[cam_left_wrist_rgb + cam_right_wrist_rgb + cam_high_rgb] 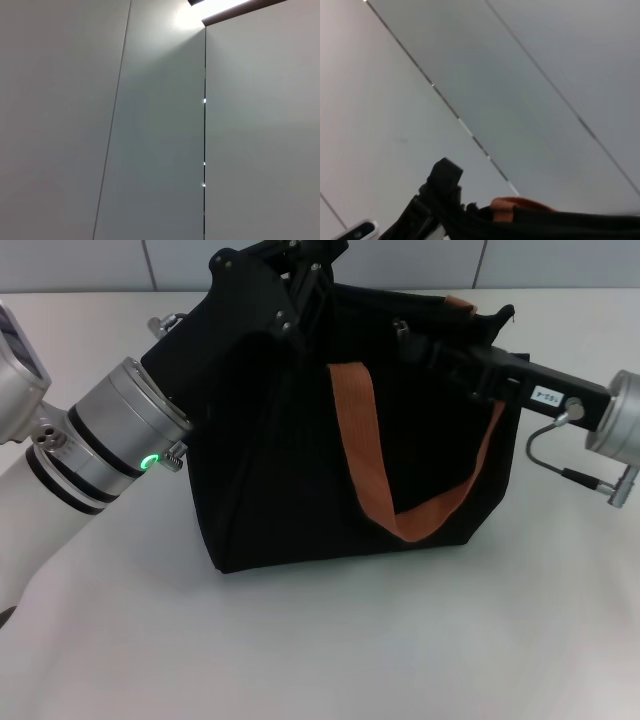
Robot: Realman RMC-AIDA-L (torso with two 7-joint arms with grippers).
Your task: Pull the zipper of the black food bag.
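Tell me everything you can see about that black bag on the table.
The bag is a boxy tote of black fabric, standing upright on the white table. An orange-brown strap hangs in a loop down its front; a second orange bit shows at the top far edge. Its top is mostly hidden by the two arms: the left gripper reaches over its top left corner, the right gripper reaches in at the top right. The zipper itself cannot be made out.

Pale grey wall panels (150,150), thin vertical seams (205,125), bright light strip (215,7)
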